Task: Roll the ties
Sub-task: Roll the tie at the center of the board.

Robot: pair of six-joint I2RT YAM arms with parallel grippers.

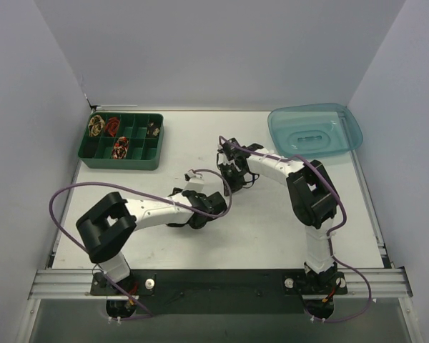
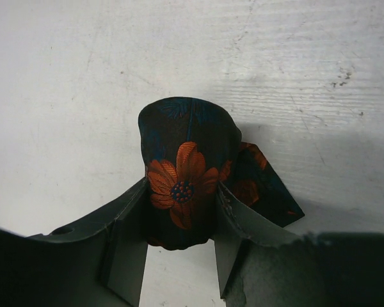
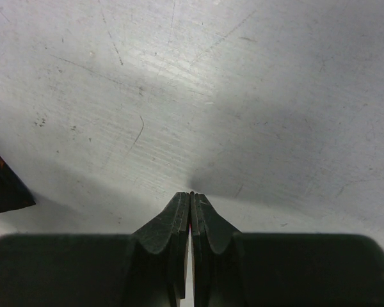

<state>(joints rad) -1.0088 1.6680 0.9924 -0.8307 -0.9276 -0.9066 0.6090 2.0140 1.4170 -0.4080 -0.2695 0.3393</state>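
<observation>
In the left wrist view a dark navy tie with orange flowers is rolled into a coil on the white table, and its pointed end sticks out to the right. My left gripper is shut on the coil, one finger against each side. From above, that left gripper sits mid-table and hides the tie. Just beyond it is my right gripper. In its own wrist view the right gripper is shut just above the table. The tie's tip shows at that view's left edge.
A green divided tray at the back left holds several small rolled ties, such as a red one and a cream one. A blue translucent plastic bin lies at the back right. Purple cables loop over both arms.
</observation>
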